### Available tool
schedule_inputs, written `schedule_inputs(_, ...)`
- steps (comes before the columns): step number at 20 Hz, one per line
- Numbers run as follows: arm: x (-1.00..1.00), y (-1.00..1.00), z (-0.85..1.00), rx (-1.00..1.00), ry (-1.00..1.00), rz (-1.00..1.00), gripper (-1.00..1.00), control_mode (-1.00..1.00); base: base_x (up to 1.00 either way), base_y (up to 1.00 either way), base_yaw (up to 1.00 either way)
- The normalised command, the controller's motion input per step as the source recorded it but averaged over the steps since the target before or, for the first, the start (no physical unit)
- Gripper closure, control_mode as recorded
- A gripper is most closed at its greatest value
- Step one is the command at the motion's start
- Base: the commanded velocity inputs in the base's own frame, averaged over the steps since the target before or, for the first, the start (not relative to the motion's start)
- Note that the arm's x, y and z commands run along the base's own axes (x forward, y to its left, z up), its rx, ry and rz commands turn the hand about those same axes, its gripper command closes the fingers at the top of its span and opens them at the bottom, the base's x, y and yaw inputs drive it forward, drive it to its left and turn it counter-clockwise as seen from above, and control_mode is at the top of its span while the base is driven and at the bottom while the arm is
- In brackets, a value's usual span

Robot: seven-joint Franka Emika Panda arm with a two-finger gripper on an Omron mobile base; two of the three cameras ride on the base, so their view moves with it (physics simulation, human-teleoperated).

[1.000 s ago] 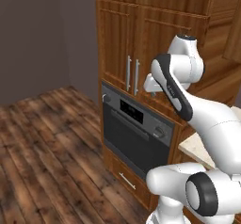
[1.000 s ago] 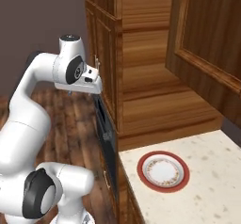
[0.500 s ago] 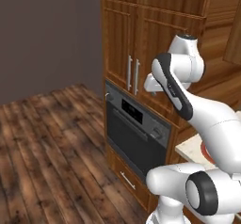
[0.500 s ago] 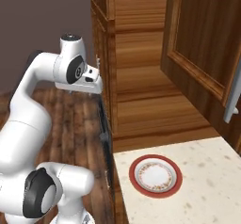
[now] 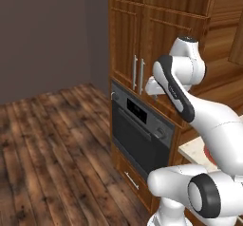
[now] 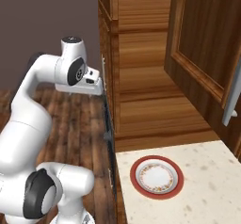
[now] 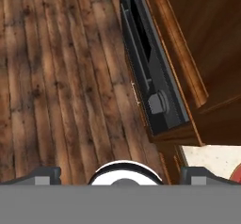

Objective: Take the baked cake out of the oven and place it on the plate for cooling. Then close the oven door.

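Hanging in front of the tall wooden cabinets (image 5: 142, 40), the gripper (image 7: 120, 173) is standing wide open with nothing between its jaws; in the hand view its two dark fingertips (image 7: 44, 175) are sitting far apart at the bottom, looking down over the plank floor (image 7: 56, 77). The white arm (image 5: 190, 106) is bending up and across above the oven (image 5: 140, 135), with the hand (image 6: 89, 79) reaching just beside the cabinet edge at about the height of the oven's top. The oven is sitting built into the cabinet column, below a pair of cabinet doors with silver handles (image 5: 138, 73) and above a wooden drawer (image 5: 130, 180). The oven door (image 5: 137, 142) is lying flat against the oven front, shut, with its horizontal bar handle (image 5: 130, 123) running across the upper part of the panel; above it the black display strip (image 5: 137, 110) is sitting between the round silver knobs (image 7: 159, 103). The baked cake is not something that can be made out, since the shut door is hiding the oven's inside. The plate (image 6: 156, 176) is resting flat on the pale speckled counter (image 6: 207, 190) to the right of the oven column, bare, its red-brown rim facing up, well apart from the gripper. Above the counter, an upper cabinet door (image 6: 207, 63) is hanging shut.
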Motion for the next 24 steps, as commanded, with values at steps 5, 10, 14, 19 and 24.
schedule_inputs(5, -0.09, 0.24, -0.34, -0.03, 0.0, 0.13, -1.0, -1.0, 0.0, 0.0, 0.0)
schedule_inputs(10, -0.1, 0.69, -0.49, -0.16, -0.02, 0.06, -1.0, -1.0, 0.0, 0.0, 0.0)
schedule_inputs(14, 0.0, 0.75, -0.59, -0.26, -0.03, 0.0, -1.0, -1.0, 0.0, 0.0, 0.0)
schedule_inputs(19, 0.15, 0.6, -0.62, -0.31, 0.0, -0.01, -1.0, -1.0, 0.0, 0.0, 0.0)
schedule_inputs(24, 0.31, 0.1, -0.66, -0.29, -0.01, 0.0, -1.0, -1.0, 0.0, 0.0, 0.0)
